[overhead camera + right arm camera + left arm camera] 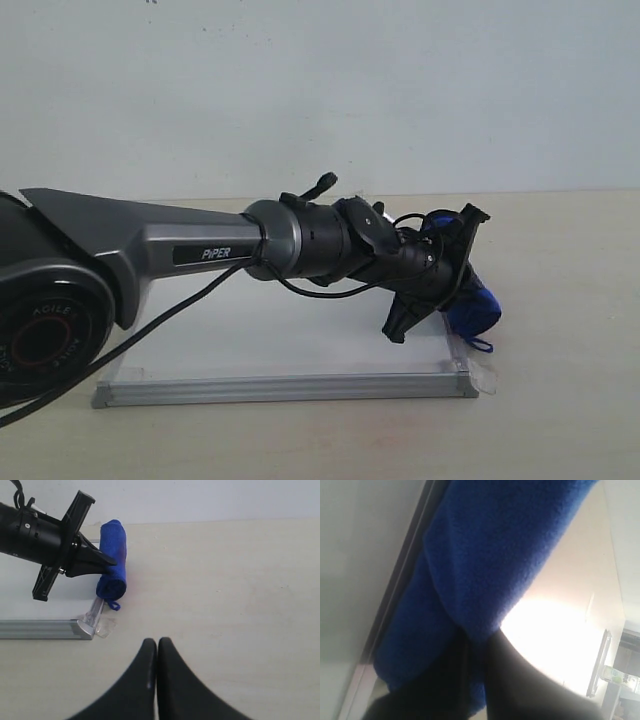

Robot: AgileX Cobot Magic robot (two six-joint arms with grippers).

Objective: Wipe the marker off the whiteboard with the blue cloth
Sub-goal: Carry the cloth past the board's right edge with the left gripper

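Fingers [90, 557] of your left gripper [112, 563] clamp the blue cloth [113, 540] at the right edge of the whiteboard [280, 388]; no marker visible, arm [200, 245] hiding much.

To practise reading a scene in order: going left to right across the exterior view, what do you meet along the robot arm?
AGILEX joint housing → PiPER label → left gripper → blue cloth, clamped in that gripper.
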